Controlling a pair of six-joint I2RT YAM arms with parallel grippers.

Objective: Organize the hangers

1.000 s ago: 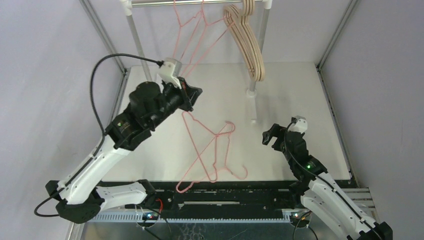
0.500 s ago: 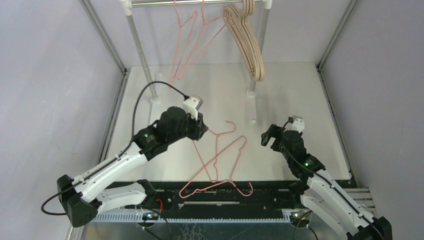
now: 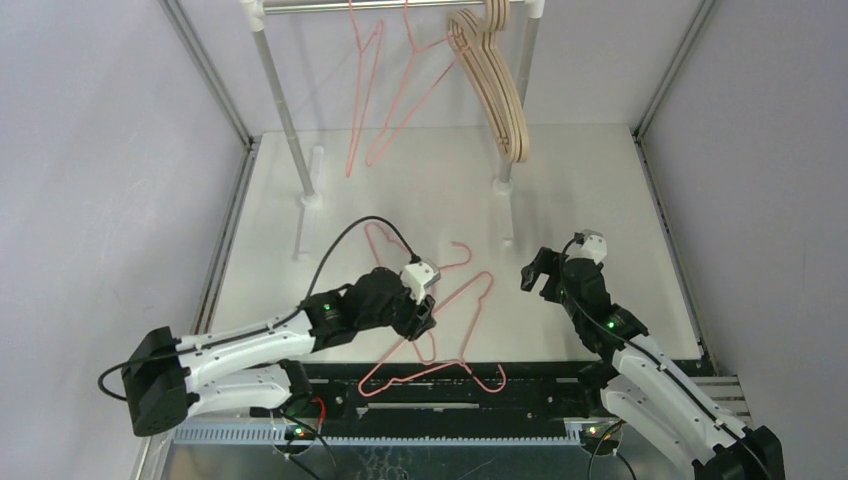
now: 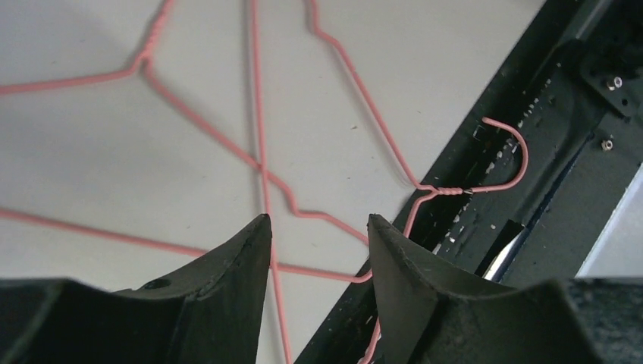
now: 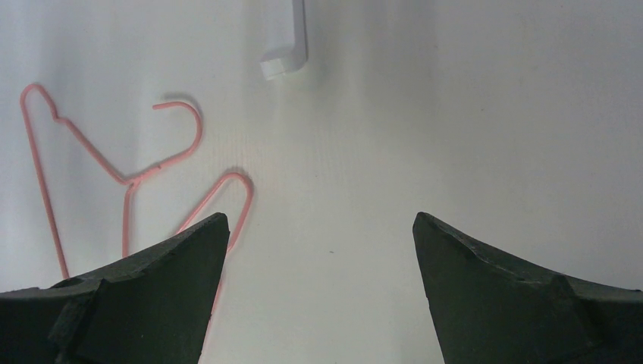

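Pink wire hangers (image 4: 260, 163) on tbl (image 4: 455, 45), pt. hidden under left tool (image 4: 318, 224).

Silver rail (image 3: 287, 120) standing on white table (image 3: 600, 200)

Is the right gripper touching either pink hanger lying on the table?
Apart. The top external view shows a clear gap between the open right gripper and the nearest pink hanger, whose rounded end stops short of the fingers.

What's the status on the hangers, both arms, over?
Left gripper open, low over crossed pink wire hangers on table. Right gripper open, empty. Wooden hangers hung on rail. Nothing in the way.
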